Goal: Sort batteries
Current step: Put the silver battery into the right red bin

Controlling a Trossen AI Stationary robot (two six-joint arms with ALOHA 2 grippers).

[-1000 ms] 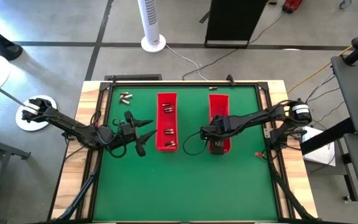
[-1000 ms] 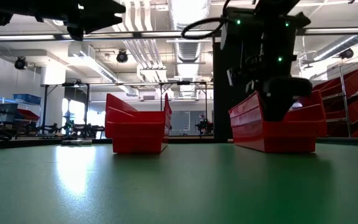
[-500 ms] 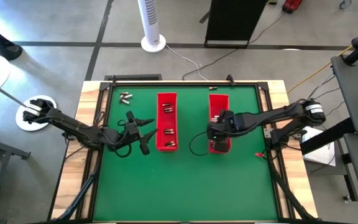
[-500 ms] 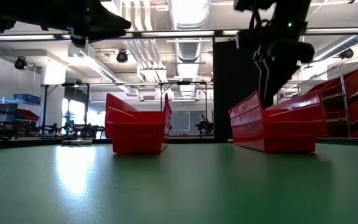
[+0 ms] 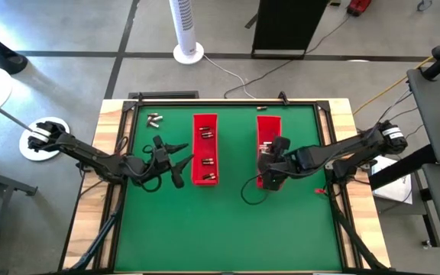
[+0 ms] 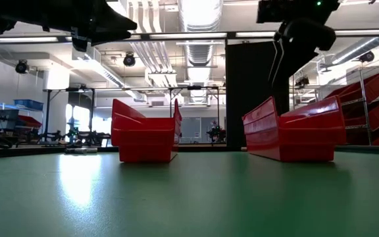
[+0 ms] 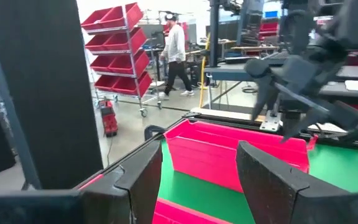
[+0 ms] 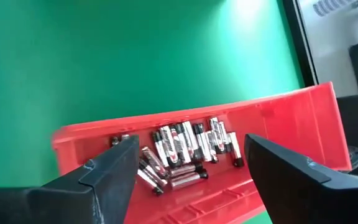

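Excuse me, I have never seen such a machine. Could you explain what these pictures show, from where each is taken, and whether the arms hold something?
These are two robot arms at a green table. One picture looks down from above, one looks level across the table, and two come from cameras on the arms' wrists. Two red trays stand on the table: the left tray and the right tray, both with batteries inside. A few loose batteries lie near the far left corner. The left gripper hovers open beside the left tray, holding nothing. The right gripper is open above the near end of the right tray, also empty; its camera shows a pile of batteries lying below.
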